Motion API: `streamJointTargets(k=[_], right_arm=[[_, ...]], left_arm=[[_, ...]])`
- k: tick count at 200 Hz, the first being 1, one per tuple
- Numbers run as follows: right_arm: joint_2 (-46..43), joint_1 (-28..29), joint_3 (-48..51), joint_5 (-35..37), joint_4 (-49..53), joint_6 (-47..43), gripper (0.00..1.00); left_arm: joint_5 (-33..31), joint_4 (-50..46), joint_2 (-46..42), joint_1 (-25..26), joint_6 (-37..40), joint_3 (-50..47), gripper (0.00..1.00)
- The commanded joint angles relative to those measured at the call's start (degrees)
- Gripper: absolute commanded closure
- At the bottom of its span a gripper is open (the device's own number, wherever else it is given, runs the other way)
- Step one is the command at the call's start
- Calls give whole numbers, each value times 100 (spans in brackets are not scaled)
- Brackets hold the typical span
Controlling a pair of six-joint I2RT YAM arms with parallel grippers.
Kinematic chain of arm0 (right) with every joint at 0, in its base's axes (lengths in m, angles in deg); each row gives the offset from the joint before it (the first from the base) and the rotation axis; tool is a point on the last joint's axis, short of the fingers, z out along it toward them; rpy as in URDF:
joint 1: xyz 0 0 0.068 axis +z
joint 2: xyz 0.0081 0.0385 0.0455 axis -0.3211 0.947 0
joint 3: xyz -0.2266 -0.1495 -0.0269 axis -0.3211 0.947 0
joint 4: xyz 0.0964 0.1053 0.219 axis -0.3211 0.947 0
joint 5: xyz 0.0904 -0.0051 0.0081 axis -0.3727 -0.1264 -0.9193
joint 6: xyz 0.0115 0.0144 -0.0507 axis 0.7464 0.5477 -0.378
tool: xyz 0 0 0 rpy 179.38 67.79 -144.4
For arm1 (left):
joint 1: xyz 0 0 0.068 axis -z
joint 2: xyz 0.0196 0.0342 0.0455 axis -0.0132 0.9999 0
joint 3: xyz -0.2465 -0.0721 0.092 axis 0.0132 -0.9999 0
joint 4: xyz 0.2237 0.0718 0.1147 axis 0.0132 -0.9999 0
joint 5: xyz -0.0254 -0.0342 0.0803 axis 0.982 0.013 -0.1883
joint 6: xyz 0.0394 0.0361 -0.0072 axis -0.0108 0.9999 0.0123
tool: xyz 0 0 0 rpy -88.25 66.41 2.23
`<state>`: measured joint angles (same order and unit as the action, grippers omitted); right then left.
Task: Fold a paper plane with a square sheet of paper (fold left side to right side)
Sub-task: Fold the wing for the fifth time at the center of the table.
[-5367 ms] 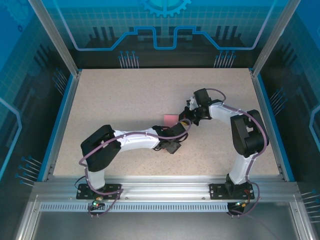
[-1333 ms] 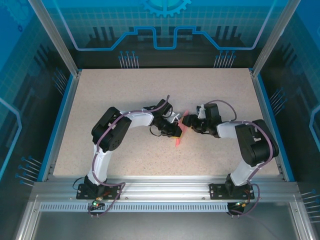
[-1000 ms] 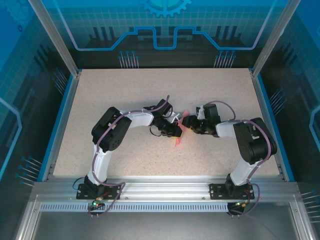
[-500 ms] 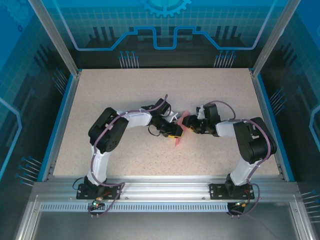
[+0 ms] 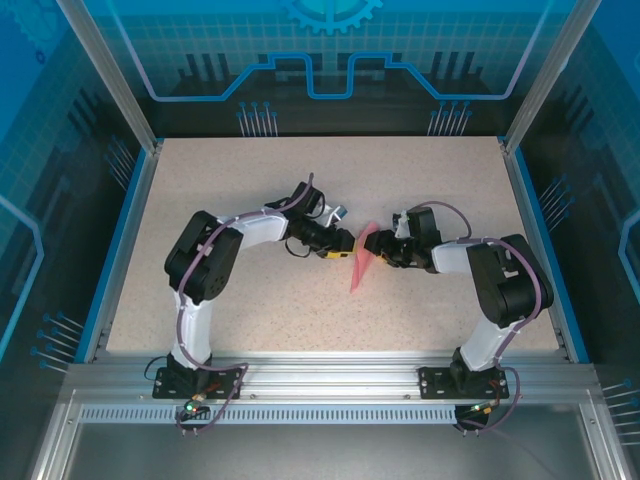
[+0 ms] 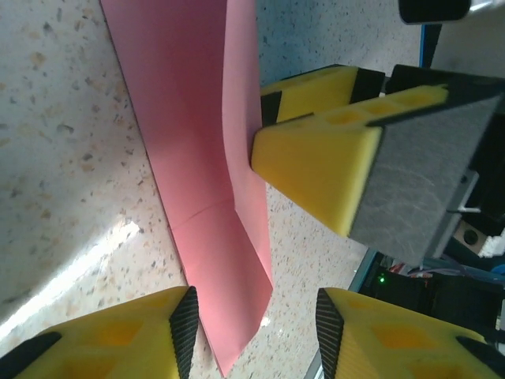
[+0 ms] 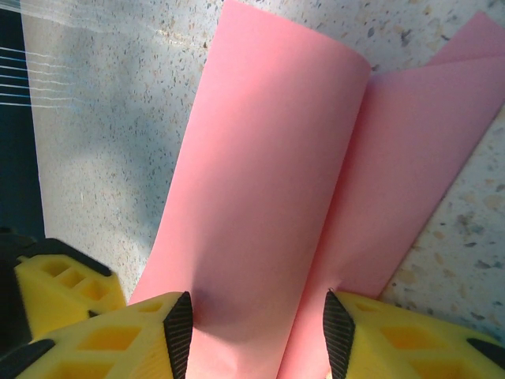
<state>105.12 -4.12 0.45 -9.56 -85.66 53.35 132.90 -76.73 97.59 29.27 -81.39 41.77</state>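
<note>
The paper plane is lying near the middle of the counter, between the two arms. It is a long narrow pink wedge with its sharp tip pointing to the near side, and its far end is rising a little beside the right pincer. The left pincer is standing open just left of it; in its wrist view the paper is lying beyond the open fingertips. The right pincer is standing partly apart with the paper spanning the gap, and I cannot tell whether it is really pinching.

The step, I think, is bringing the left side over onto the right. To do it well, the right pincer should be keeping the far end still. The left one should be matching the edges exactly and then pressing along the crease, without dragging the thin sheet.

Compared with a second ago, the left arm is now drawn back to the left with its pincer opened, so the whole wedge is showing. The right arm is hardly different.
</note>
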Motion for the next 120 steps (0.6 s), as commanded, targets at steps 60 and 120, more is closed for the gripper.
streamJointTargets(k=[60, 120], right_arm=[[374, 23, 31, 150, 232, -31, 50], [378, 20, 0, 137, 327, -122, 50]], left_arm=[[321, 192, 578, 16, -287, 640, 66], [157, -199, 802, 16, 94, 1033, 96]])
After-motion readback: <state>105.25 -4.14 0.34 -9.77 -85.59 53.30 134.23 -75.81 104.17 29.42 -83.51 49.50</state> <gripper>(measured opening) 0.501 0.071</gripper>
